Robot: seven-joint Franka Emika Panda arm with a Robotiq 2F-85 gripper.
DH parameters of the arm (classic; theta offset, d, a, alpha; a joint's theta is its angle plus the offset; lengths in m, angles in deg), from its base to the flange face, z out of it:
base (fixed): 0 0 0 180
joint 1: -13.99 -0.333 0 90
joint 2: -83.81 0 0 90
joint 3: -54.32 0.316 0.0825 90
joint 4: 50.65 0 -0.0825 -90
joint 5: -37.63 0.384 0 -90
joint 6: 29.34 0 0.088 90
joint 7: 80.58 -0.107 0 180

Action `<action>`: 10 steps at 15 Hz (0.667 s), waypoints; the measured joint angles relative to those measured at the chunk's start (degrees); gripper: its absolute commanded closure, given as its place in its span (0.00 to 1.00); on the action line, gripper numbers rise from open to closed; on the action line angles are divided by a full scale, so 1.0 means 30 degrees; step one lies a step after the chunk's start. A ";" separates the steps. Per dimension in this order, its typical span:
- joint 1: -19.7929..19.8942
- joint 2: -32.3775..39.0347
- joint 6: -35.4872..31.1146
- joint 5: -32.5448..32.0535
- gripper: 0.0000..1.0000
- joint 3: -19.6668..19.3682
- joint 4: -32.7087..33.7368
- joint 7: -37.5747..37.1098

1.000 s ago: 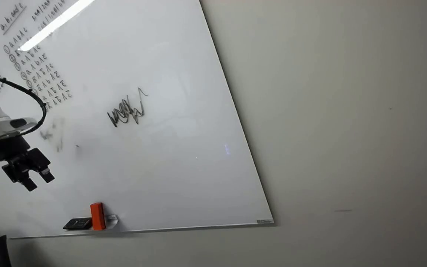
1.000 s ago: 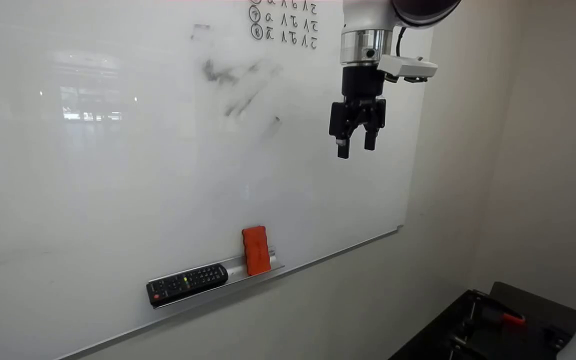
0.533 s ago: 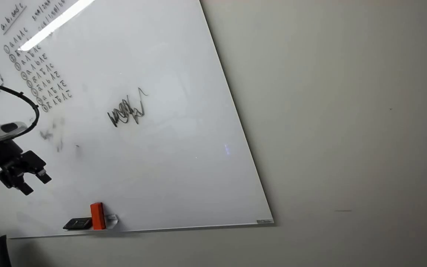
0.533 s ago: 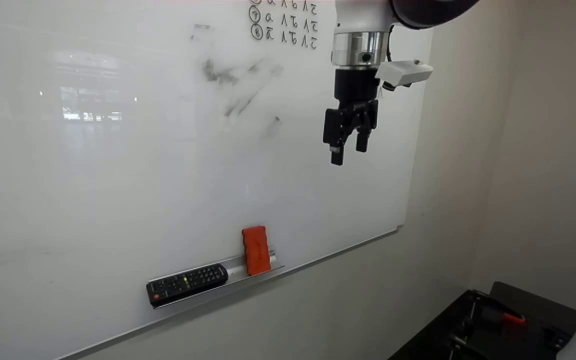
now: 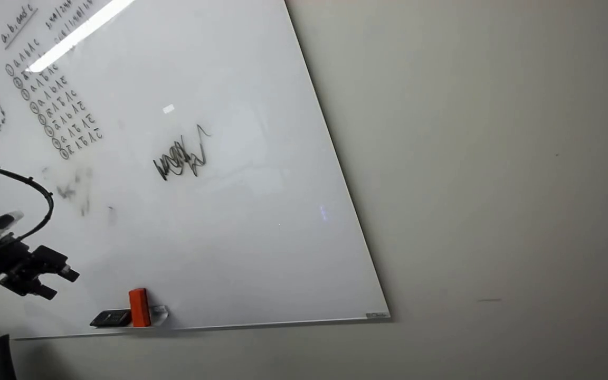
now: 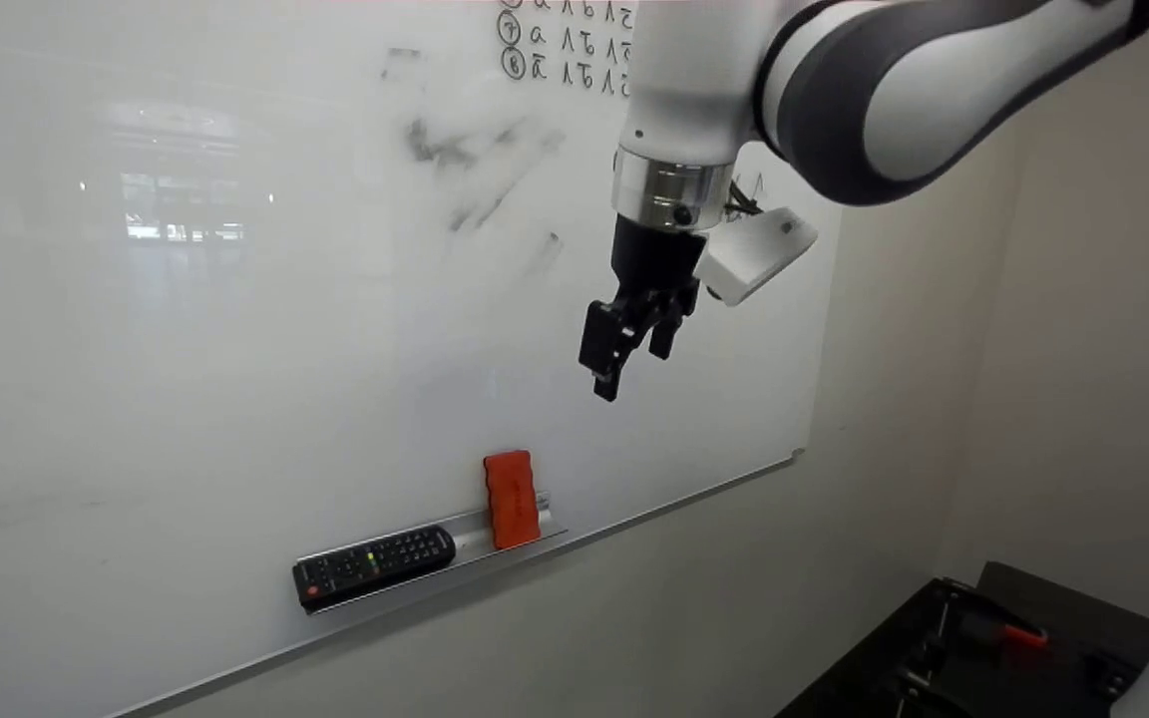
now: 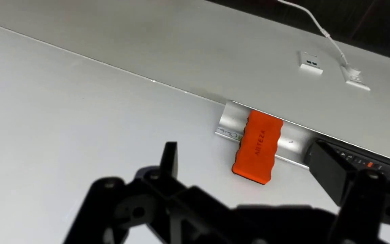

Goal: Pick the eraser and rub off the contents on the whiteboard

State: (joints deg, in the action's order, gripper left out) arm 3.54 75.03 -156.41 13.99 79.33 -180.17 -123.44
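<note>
Glossy whiteboard (image 5: 262,237) makes the background, and its edges and corners serve me for the places. From left to right in an exterior view, first come the fingers (image 5: 45,291): they are spread wide, hold nothing, and hang higher than the lower edge. Next, on the narrow ledge (image 7: 234,117) at this edge, lies the remote (image 5: 111,318); just beside it the eraser (image 5: 140,307) stands on end, not yet grasped, well apart from the lower right corner. Here I see the main danger — if one finger meets the eraser before its mate, because the approach is not centred, it could tip off the ledge. Between remote and eraser the gap is small, so a finger coming down there may knock the remote away. Depth is another risk: if the reach is too long, the fingers would push into the whiteboard. Higher and more to the right is the black scribble (image 5: 177,157), whole, so I judge the wiping not yet begun. Later, a weak grip may let the eraser twist under pressure — and strokes would probably remain. Last, past the right edge, comes the matt wall (image 5: 467,184).
</note>
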 measured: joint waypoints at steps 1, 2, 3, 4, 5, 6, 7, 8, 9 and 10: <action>-0.0098 0.0268 -0.0609 -0.0376 0.00 -0.0016 -0.0275 -0.0655; -0.0161 0.0485 -0.0980 -0.0567 0.00 -0.0038 -0.0474 -0.0997; -0.0180 0.0581 -0.1074 -0.0643 0.00 -0.0046 -0.0553 -0.1179; -0.0181 0.0605 -0.1081 -0.0652 0.00 -0.0050 -0.0564 -0.1197; -0.0182 0.0599 -0.1083 -0.0652 0.00 -0.0061 -0.0561 -0.1197; -0.0181 0.0595 -0.1084 -0.0652 0.00 -0.0070 -0.0561 -0.1197; -0.0235 0.0602 -0.1084 -0.0652 0.00 -0.0128 -0.0561 -0.1197; -0.0294 0.0631 -0.1050 -0.0857 0.00 -0.0156 -0.0561 -0.1242; -0.0387 0.0708 -0.1043 -0.1646 0.00 -0.0112 -0.0564 -0.1648; -0.0551 0.0886 -0.1043 -0.2850 0.00 0.0003 -0.0571 -0.2459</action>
State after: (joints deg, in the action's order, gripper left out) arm 1.89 77.69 -159.54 5.44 79.34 -181.89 -130.82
